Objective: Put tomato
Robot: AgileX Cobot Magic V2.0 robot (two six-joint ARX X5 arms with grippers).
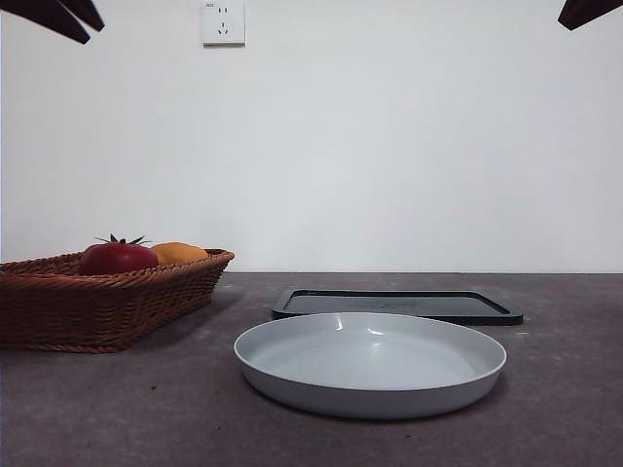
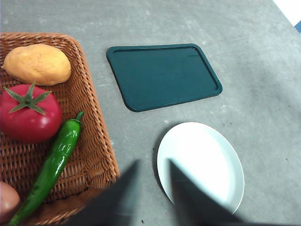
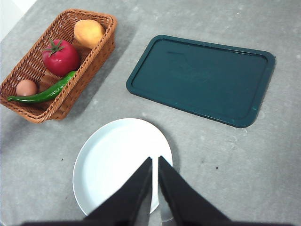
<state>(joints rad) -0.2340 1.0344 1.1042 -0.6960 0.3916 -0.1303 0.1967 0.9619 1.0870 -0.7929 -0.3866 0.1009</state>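
Note:
The tomato point(image 1: 117, 258) is glossy red with a green leafy stem and lies in a brown wicker basket point(image 1: 97, 311) at the left of the table. It also shows in the left wrist view point(image 2: 29, 113) and in the right wrist view point(image 3: 60, 57). My left gripper point(image 2: 153, 165) is open and empty, high above the table between the basket point(image 2: 94, 155) and a white plate point(image 2: 202, 160). My right gripper point(image 3: 155, 160) is shut and empty, high above the table to the right of the plate point(image 3: 113, 160). In the front view both arms show only as black tips at the top corners.
The basket also holds an orange rounded fruit point(image 2: 37, 63), a long green pepper point(image 2: 54, 162) and a brown egg-like thing point(image 3: 26, 87). The grey-white plate point(image 1: 370, 389) stands in the front middle. A flat dark green tray point(image 1: 399, 304) lies behind it. A white wall closes the back.

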